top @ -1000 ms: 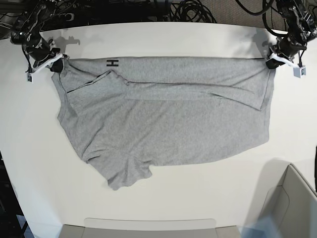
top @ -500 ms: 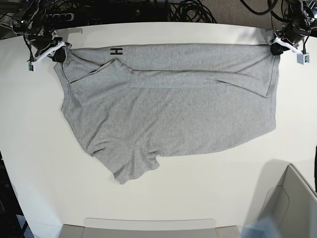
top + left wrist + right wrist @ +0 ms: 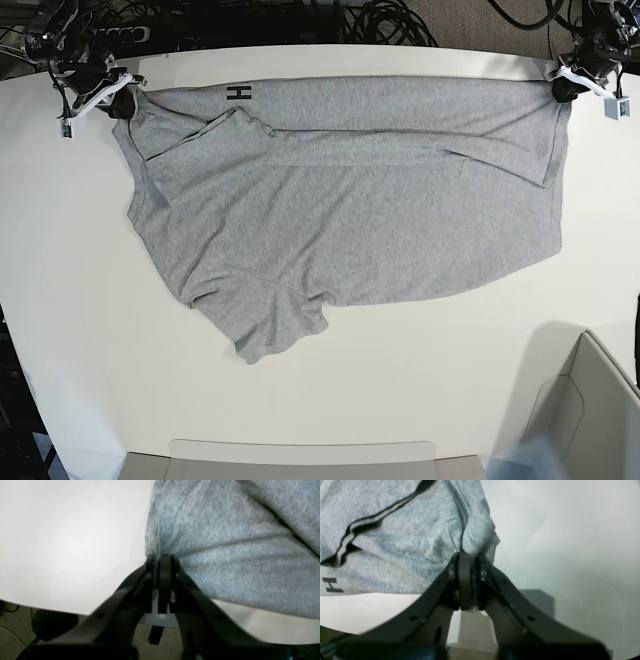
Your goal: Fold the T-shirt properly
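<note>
The T-shirt (image 3: 340,210) lies spread across the upper half of the base view on the white counter (image 3: 420,400), one sleeve trailing toward lower centre. Your right claw (image 3: 112,100), upper left, and left claw (image 3: 562,88), upper right, are each clamped on a corner of its far edge. You look mid-spread; next, judge it flat, then let go.
</note>
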Robot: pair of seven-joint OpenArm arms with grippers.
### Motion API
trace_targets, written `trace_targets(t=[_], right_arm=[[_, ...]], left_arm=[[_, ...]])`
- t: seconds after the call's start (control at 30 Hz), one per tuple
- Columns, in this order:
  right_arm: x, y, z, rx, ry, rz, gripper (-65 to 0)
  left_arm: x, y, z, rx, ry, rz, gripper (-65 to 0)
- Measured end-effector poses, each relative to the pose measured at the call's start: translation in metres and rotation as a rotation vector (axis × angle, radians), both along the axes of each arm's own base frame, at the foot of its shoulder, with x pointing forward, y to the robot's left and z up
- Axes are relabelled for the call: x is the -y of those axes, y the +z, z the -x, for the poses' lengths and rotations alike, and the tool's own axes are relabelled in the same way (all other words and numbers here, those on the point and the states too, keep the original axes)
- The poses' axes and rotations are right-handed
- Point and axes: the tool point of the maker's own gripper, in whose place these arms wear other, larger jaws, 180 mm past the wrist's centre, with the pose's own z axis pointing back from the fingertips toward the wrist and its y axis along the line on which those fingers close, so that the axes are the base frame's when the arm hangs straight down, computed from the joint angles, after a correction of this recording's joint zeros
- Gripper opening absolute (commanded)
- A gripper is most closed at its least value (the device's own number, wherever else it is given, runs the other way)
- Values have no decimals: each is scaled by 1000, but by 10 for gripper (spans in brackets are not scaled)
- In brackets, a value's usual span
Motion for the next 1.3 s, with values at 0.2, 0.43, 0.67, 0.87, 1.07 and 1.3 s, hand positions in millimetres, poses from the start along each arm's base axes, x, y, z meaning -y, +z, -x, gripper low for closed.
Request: trace_targets(t=[0.2,0.43,0.67,0.87,1.07,1.3], right_arm=[[-2,-3,-4,-16,8,62,-528],[-6,-1,-8,-5,12,63,-443],[-7,7,2,-42,25,130,-442],[-1,14,21,-89,-21,176,-441],[6,19,30,-108,-33,201,-440],[7,25,31,-118,-23,223,-375]], left_arm=[[-1,1,-1,2,-1,-5,-460],[-6,5,-2,-8,-21,-29,-454],[-4,27,-15,16,-86,-91,-452],[-4,27,-7,-10,-103,-109,-452],[-7,31,-11,-2,-112,-116,-452],[-7,33,-14,-3,-130,-123,-452]])
